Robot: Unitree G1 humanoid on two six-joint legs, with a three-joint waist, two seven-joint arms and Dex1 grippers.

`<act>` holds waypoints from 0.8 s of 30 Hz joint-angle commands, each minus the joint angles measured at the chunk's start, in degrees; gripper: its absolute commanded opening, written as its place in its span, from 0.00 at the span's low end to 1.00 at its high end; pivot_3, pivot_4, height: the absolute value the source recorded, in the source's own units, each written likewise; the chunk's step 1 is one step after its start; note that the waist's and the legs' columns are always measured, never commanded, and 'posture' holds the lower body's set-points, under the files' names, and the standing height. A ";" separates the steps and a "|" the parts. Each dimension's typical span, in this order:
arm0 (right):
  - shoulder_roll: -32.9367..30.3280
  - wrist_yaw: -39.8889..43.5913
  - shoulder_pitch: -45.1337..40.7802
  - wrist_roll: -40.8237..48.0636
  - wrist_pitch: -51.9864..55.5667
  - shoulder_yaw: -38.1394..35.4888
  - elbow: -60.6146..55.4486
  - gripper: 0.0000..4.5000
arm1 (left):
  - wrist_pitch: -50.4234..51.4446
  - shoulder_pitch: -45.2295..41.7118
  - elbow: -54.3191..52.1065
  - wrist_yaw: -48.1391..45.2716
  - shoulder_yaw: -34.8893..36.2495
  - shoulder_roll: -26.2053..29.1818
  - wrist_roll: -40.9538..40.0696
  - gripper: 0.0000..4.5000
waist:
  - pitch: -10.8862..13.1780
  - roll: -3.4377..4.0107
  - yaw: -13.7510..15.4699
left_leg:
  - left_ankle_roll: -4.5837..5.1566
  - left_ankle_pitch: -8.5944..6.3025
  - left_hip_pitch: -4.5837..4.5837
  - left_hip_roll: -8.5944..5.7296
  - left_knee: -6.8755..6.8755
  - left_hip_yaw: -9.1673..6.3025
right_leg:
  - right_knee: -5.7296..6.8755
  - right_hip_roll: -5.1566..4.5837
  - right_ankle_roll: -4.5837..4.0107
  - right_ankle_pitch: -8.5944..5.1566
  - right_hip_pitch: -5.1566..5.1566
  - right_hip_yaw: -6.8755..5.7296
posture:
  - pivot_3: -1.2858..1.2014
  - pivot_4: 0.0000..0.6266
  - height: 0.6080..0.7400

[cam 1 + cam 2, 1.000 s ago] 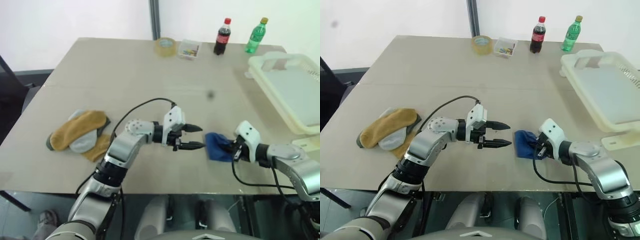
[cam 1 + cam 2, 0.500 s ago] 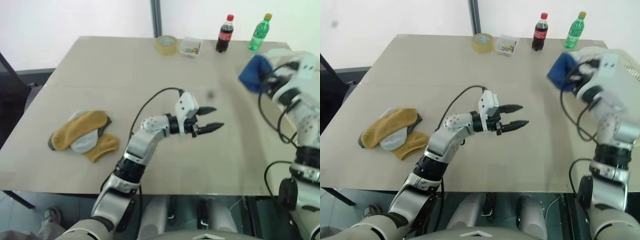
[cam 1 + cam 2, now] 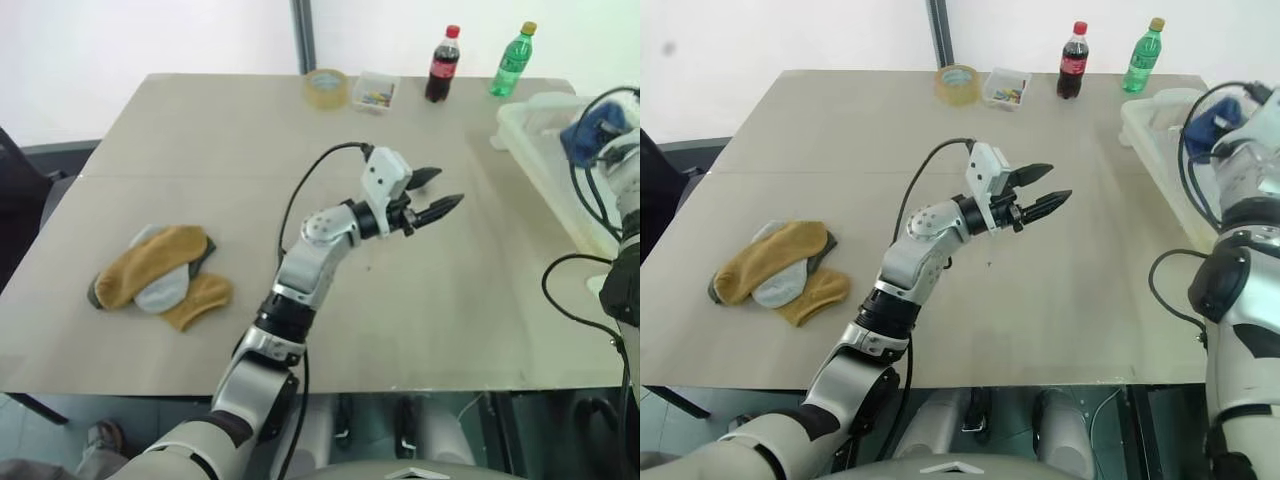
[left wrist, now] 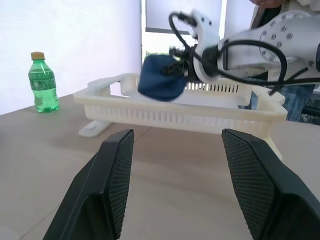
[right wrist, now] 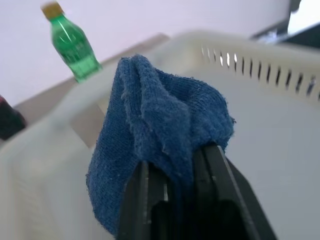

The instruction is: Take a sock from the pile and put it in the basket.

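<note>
The royal-blue sock [image 5: 155,140] hangs bunched between the fingers of my right gripper [image 5: 176,157], which is shut on it. It hovers over the far part of the cream-white slotted basket [image 3: 527,128] at the table's right edge, and the left wrist view shows the sock [image 4: 161,78] above the basket's rim [image 4: 200,117]. My left gripper [image 3: 448,186] is open and holds nothing, raised over the middle of the table and pointing toward the basket. The pile [image 3: 160,275] of mustard-yellow and light grey socks lies at the left front of the table.
Along the table's far edge stand a roll of tape [image 3: 327,90], a small clear box of coloured bits [image 3: 375,92], a cola bottle [image 3: 443,65] and a green bottle [image 3: 511,60]. A dark chair [image 3: 20,170] sits off the table's left side.
My right gripper lifted the blue sock off the front of the table and swung it up and right to over the basket. My left gripper rose and moved right, staying open.
</note>
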 commanded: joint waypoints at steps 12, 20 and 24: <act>-3.93 13.93 18.11 1.67 -0.21 2.95 -30.07 0.98 | -0.38 -1.10 -0.35 -2.79 3.55 0.48 -3.50 0.66 | 0.00 0.04 0.12 | 0.13 -0.09 0.00 0.01 0.10 0.00 | 0.01 -0.12 0.00 0.00 0.03 0.02 | 0.52 0.24 1.00; 0.26 19.34 47.31 15.33 16.67 7.66 -92.75 0.98 | 8.01 8.43 -10.25 -6.04 5.26 8.88 -7.16 0.66 | -0.05 0.13 -0.95 | 0.08 -0.10 0.13 0.25 0.12 -0.03 | 0.08 -0.04 0.00 0.00 0.02 0.12 | 0.52 0.24 1.00; -1.99 23.38 59.46 15.17 20.05 13.71 -106.57 0.98 | 10.62 16.82 -17.90 -5.25 7.98 15.88 -7.71 0.66 | -0.05 0.07 -0.81 | -0.21 -0.28 0.19 0.30 0.11 -0.08 | 0.03 -0.06 -0.04 -0.03 0.05 0.08 | 0.52 0.24 1.00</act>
